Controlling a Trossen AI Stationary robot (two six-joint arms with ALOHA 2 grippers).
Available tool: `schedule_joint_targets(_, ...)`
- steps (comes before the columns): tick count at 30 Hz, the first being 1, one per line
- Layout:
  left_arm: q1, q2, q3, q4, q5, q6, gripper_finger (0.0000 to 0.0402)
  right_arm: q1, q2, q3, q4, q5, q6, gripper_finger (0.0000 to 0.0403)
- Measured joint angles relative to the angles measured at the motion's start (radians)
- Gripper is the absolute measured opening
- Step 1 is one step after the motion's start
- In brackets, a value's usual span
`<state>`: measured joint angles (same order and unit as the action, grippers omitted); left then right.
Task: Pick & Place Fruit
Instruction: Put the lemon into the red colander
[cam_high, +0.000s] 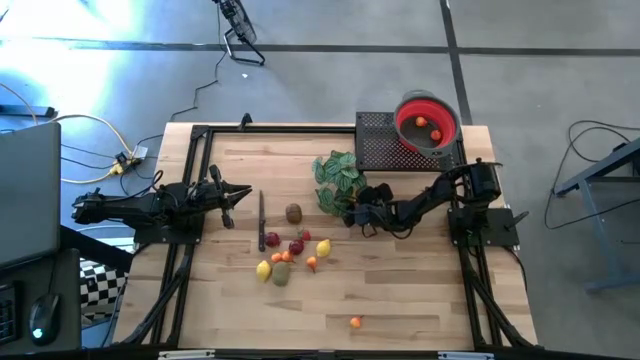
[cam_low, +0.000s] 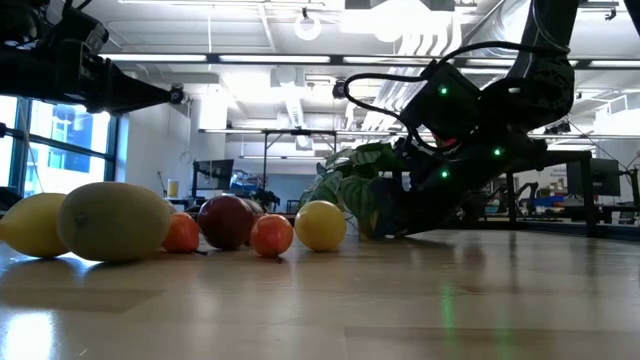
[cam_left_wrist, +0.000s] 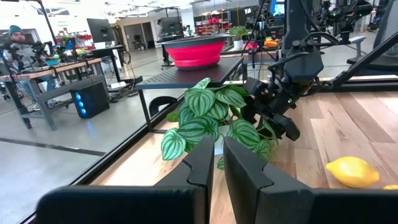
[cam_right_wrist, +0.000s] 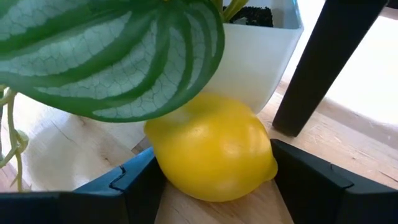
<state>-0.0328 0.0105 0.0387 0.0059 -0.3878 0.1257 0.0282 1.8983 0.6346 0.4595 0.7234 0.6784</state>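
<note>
At back-right: red bowl (cam_high: 428, 123) holds two fruits (cam_high: 421, 123) | right gripper (cam_right_wrist: 211, 180) clasps lemon (cam_right_wrist: 211, 149) | left gripper (cam_left_wrist: 214, 165) narrow, empty

No readable text, label, brand, number or sign anywhere: none on table, fruit, bowl, arms, or room behind.

A large open workshop with a grey concrete floor (cam_high: 330, 25), cables trailing across it. White ducts and a round ceiling lamp (cam_low: 307, 27) hang overhead. Tall windows (cam_low: 40, 140) brighten one side. Work benches with monitors (cam_left_wrist: 99, 28) stand farther back.
</note>
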Motion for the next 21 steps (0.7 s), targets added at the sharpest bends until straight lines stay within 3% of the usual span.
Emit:
schedule_joint_targets(12,0.000,0.000,0.000,0.000,0.000,0.000,0.0033,0.072,-0.032,-0.001,-0.009,-0.007,0.008,0.0265)
schedule_joint_targets(21,0.000,0.000,0.000,0.000,0.000,0.000,0.0033,0.141,-0.134,0.001,-0.021,-0.019,0.008,0.0261)
